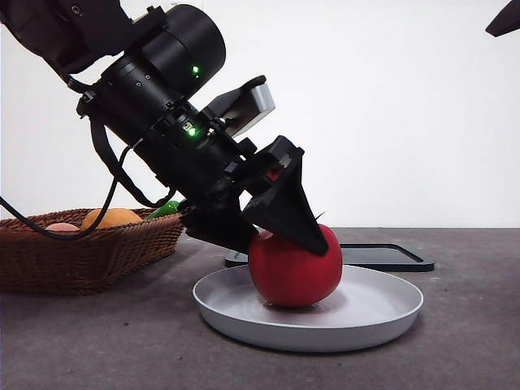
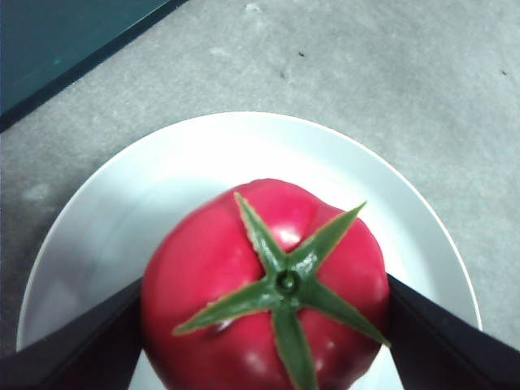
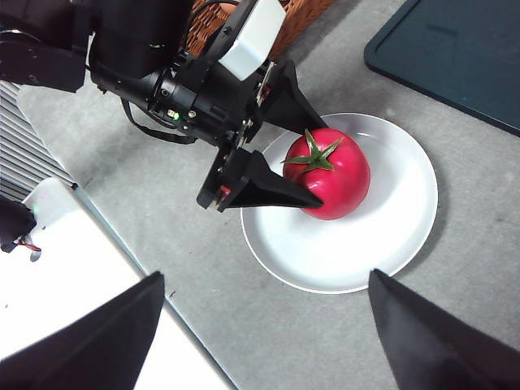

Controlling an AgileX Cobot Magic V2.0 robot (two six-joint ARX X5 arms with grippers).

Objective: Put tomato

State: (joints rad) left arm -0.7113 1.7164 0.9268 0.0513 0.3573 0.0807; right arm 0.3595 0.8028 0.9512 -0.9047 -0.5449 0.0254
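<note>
The glossy red tomato [image 1: 294, 272] with its green star stem sits on the white round plate [image 1: 382, 313]. My left gripper [image 1: 286, 236] comes down from the upper left and its black jaws press both sides of the tomato. The left wrist view shows the tomato [image 2: 268, 284] filling the space between the jaws, over the plate [image 2: 162, 179]. The right wrist view, from high above, shows the tomato [image 3: 329, 172], the plate [image 3: 390, 236] and the left gripper [image 3: 321, 166]. My right gripper [image 3: 264, 280] is open and empty above the table.
A wicker basket [image 1: 81, 252] at the left holds an orange fruit [image 1: 110, 217] and a green pepper [image 1: 166, 209]. A dark flat tray [image 1: 390, 256] lies behind the plate. A white surface [image 3: 65, 268] borders the grey table.
</note>
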